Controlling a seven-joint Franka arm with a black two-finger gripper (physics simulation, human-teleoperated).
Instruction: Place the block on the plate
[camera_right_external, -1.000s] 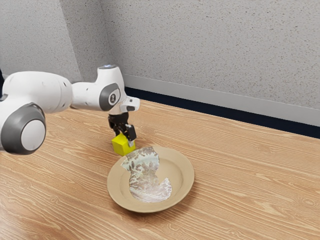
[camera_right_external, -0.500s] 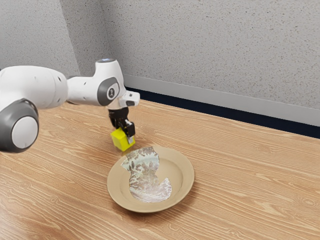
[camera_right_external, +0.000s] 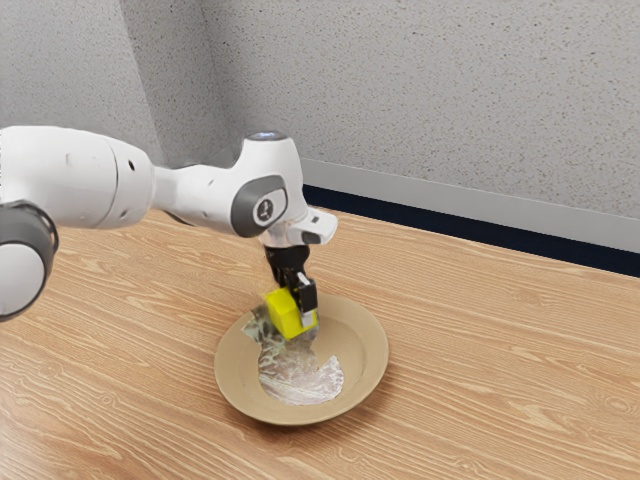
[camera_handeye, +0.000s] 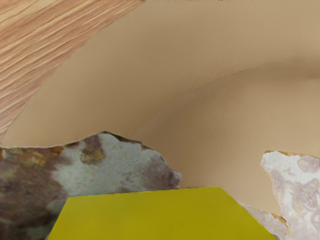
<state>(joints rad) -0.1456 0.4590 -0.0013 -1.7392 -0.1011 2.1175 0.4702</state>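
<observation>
My black gripper (camera_right_external: 295, 305) is over the far part of the plate in the exterior view, shut on the yellow block (camera_right_external: 287, 314). The block hangs tilted between the fingers; whether its lower edge touches the plate I cannot tell. The tan plate (camera_right_external: 365, 360) has a marbled grey-white patch across its middle. In the wrist view the yellow block (camera_handeye: 160, 217) lies at the lower edge, with the plate (camera_handeye: 115, 75) beyond it.
The wooden table (camera_right_external: 480, 350) extends around the plate. A speckled wall (camera_right_external: 430, 100) with a pale baseboard (camera_right_external: 440, 201) stands behind it.
The block was on the table beside the plate, then rose slightly in my gripper. Both have since moved toward the exterior view's right, over the plate. The plate has stayed put.
</observation>
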